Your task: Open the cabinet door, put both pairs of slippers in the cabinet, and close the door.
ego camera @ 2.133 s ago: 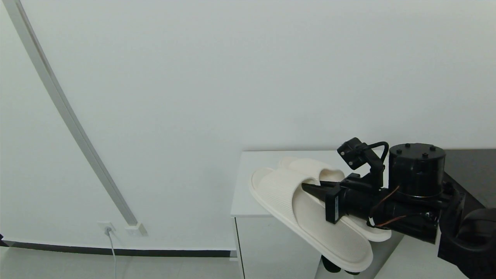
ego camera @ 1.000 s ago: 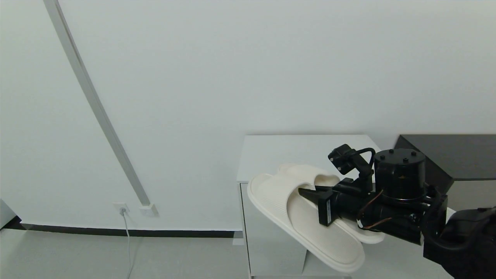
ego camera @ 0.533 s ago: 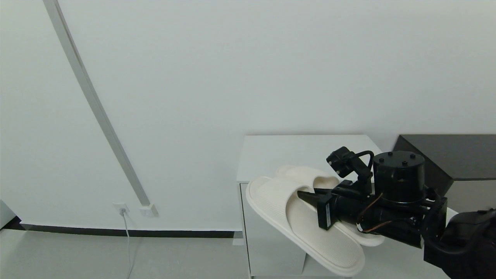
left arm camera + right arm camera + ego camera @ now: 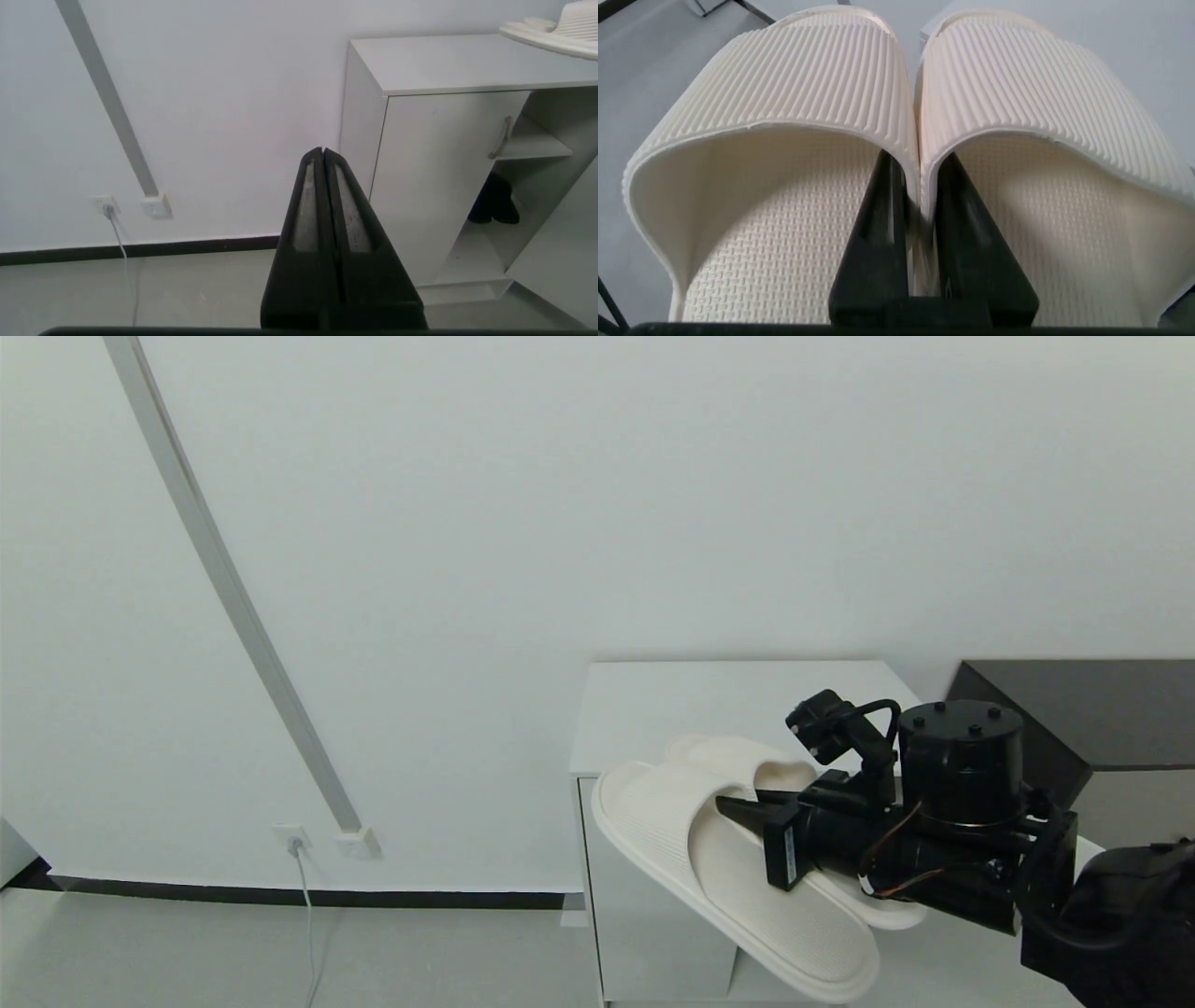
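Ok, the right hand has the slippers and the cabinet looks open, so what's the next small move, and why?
Probably lower the right hand, bringing the slippers toward the open compartment. It is shut on the pair's inner straps, level with the cabinet top, while the left wrist view shows the shelf exposed lower down. The left hand is shut, empty.

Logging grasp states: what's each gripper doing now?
Left gripper: shut, empty.
Right gripper: shut on the pair of cream ribbed foam slippers.
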Tool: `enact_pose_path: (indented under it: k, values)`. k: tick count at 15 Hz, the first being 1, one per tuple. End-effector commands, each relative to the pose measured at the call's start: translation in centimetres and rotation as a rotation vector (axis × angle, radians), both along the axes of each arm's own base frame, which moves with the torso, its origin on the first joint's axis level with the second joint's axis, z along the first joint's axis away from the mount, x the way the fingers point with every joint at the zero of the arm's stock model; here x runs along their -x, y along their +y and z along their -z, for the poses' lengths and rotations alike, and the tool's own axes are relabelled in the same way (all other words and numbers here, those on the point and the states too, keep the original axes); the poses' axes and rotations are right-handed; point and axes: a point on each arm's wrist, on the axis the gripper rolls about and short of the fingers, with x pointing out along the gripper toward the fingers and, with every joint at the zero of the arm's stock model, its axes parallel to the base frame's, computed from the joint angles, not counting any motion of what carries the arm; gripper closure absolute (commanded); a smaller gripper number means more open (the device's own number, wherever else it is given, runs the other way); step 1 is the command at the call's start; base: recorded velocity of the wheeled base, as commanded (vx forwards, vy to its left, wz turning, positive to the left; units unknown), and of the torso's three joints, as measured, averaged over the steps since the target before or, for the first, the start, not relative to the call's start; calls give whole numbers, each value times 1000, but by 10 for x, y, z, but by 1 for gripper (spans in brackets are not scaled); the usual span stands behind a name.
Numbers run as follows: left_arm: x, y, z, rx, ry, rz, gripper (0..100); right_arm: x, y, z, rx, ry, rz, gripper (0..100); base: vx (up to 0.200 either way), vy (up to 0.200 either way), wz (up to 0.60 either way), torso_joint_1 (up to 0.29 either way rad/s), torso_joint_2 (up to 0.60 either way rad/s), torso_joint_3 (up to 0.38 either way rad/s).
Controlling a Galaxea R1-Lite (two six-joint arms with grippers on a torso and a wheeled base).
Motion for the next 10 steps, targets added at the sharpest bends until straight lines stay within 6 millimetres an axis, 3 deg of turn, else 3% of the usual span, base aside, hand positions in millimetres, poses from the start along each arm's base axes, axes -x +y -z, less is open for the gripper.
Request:
enact_pose_path:
  k: [1,10]
  values:
    - [0,0,0,0,2,0,100,0,1,1,2,3,-1,100,0,-200,0,-2,2,-2]
    - [0,0,0,2,0,0,100,1,1,2,10,0,-6,100,0,-200,0,3,3,3]
